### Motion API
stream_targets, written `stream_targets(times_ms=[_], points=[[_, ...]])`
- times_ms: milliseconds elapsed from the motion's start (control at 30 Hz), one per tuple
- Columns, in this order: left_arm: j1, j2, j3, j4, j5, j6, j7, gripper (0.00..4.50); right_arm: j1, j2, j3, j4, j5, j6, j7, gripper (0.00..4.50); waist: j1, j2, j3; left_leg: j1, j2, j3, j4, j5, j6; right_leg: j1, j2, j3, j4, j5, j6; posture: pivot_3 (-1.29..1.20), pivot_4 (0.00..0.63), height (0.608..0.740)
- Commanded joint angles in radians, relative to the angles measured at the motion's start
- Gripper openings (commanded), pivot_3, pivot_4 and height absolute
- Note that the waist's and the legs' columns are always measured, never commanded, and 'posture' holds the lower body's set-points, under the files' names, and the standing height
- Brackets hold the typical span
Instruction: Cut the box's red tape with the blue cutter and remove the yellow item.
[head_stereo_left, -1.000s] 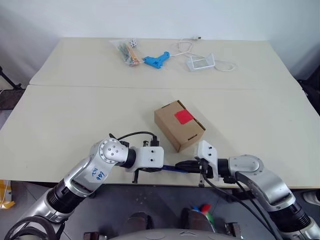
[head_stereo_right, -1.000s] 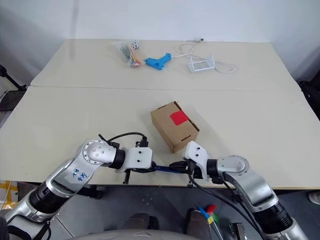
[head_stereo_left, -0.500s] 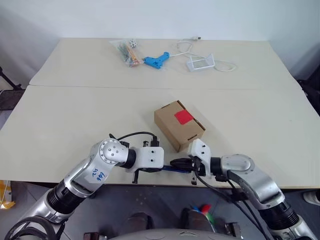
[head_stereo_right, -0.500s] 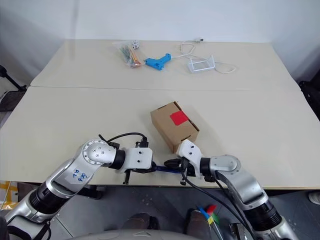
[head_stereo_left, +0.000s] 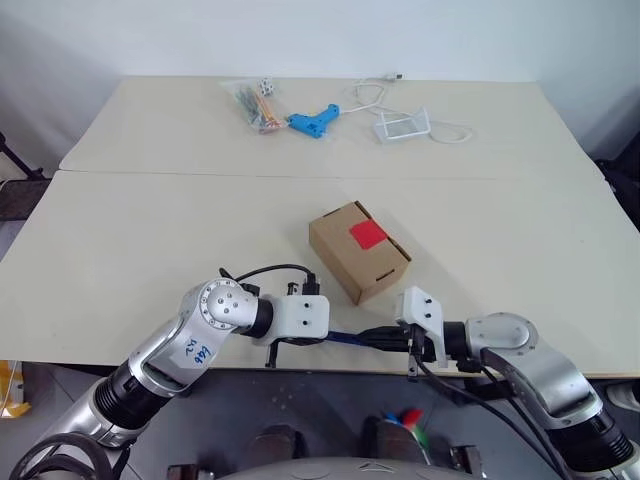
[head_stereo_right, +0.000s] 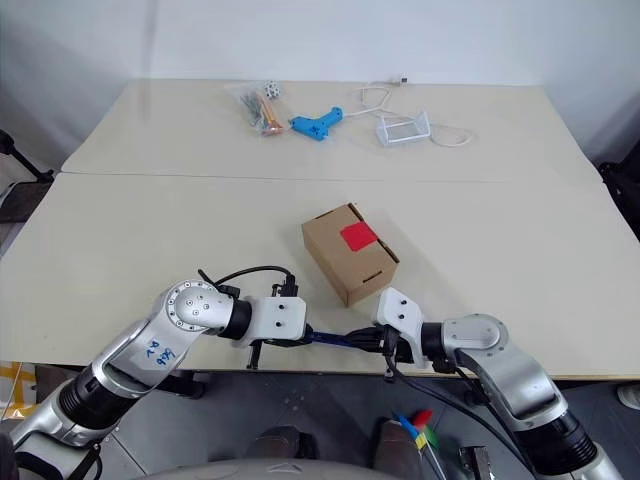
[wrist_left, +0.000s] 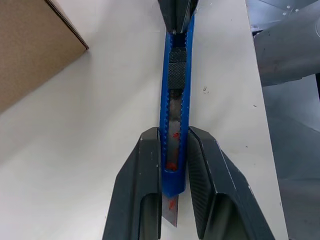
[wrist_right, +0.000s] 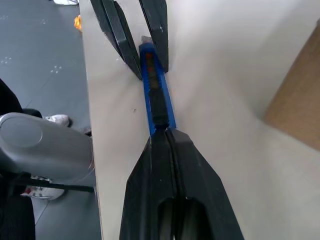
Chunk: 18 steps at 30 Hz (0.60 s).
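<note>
The table (head_stereo_left: 150, 230) takes up most of the head views, two pale tops butted together along a seam, with its near edge partly covered by both arms. The box (head_stereo_left: 358, 250) sits near the middle of the near top, closed, turned at an angle, the red tape (head_stereo_left: 368, 235) still whole across its top seam; whatever is inside is hidden.

Along the near edge the left gripper (wrist_left: 174, 175) and the right gripper (wrist_right: 161, 137) point at each other with the cutter (head_stereo_left: 345, 338) spanning the gap between them, just in front of the box. The left fingers (wrist_left: 142, 190) are closed on one end of the blue handle, where a bit of blade with red smears sticks out past the handle end (its tip is in full view). The right fingers (wrist_right: 187, 165) are pressed fully together on the other end, which is buried between them, so how much they grip cannot be made out.

At the far side lie a light-blue gun-shaped tool (head_stereo_left: 313, 120), a clear stand (head_stereo_left: 402, 124) with a white cable (head_stereo_left: 370, 92), and a bag of coloured sticks (head_stereo_left: 254, 104) too small to read in detail.
</note>
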Motion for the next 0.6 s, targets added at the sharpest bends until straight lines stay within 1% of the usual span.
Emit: stream_targets(times_ms=[33,367,500,600], points=[[0.034,-0.009,-0.069,0.044,0.027,0.026,0.005,0.38,-0.003,0.02,0.033,0.022,-0.011,-0.002,0.004,0.0,0.0,0.0,0.0,0.0,0.0,0.0,0.0,0.0,0.0,0.0,0.0,0.0,0.0,0.0,0.0,0.0,0.15,0.74],[0.039,-0.009,-0.067,0.034,0.031,0.035,0.006,0.38,-0.061,0.105,0.107,0.058,-0.039,0.009,-0.022,0.0,-0.002,0.001,-0.003,0.0,0.0,0.0,0.0,0.0,0.0,0.0,0.0,0.0,0.0,0.0,0.0,0.0,0.15,0.74],[0.037,-0.013,-0.068,0.038,0.033,0.035,0.008,0.38,-0.069,0.124,0.113,0.06,-0.044,0.013,-0.029,0.0,-0.002,0.001,-0.004,0.0,0.0,-0.001,0.0,0.0,0.0,0.0,0.0,0.0,0.0,0.0,0.0,0.0,0.15,0.74],[0.05,-0.008,-0.048,0.042,0.036,0.01,0.026,0.38,-0.021,0.087,0.021,-0.017,0.034,0.039,-0.014,0.0,0.001,0.001,-0.004,0.0,0.0,-0.001,0.0,0.0,0.0,0.0,0.0,0.0,0.0,0.0,0.0,0.0,0.15,0.74]])
